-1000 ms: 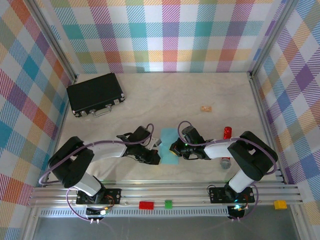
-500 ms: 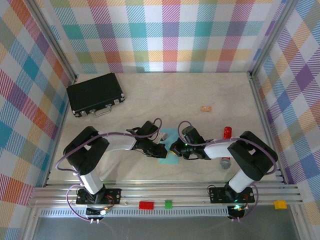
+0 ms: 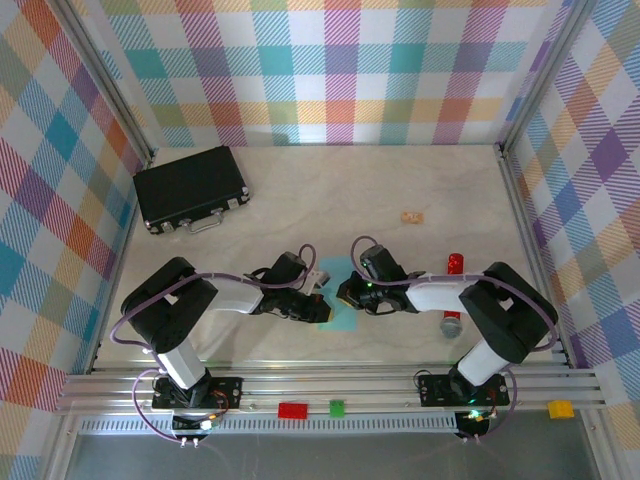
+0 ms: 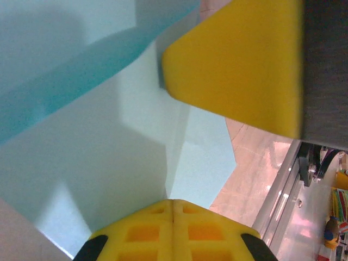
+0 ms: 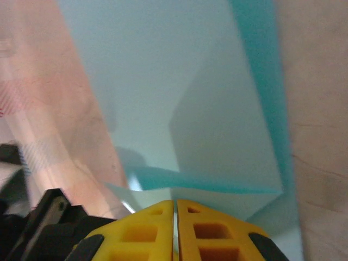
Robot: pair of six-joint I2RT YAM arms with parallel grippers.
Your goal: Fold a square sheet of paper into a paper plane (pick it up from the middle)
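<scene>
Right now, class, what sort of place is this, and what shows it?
Probably a robot test cell: colourful plaid-patterned walls enclose a pale marble-patterned tabletop, and two white-and-black robot arms are bolted to a silver metal rail.

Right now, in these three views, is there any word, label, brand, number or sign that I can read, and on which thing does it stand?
No text can be read.
The square sheet of paper is plain, with no print.
The black case shows no label or brand.
The red-tipped marker is too small to tell whether it carries writing.
</scene>
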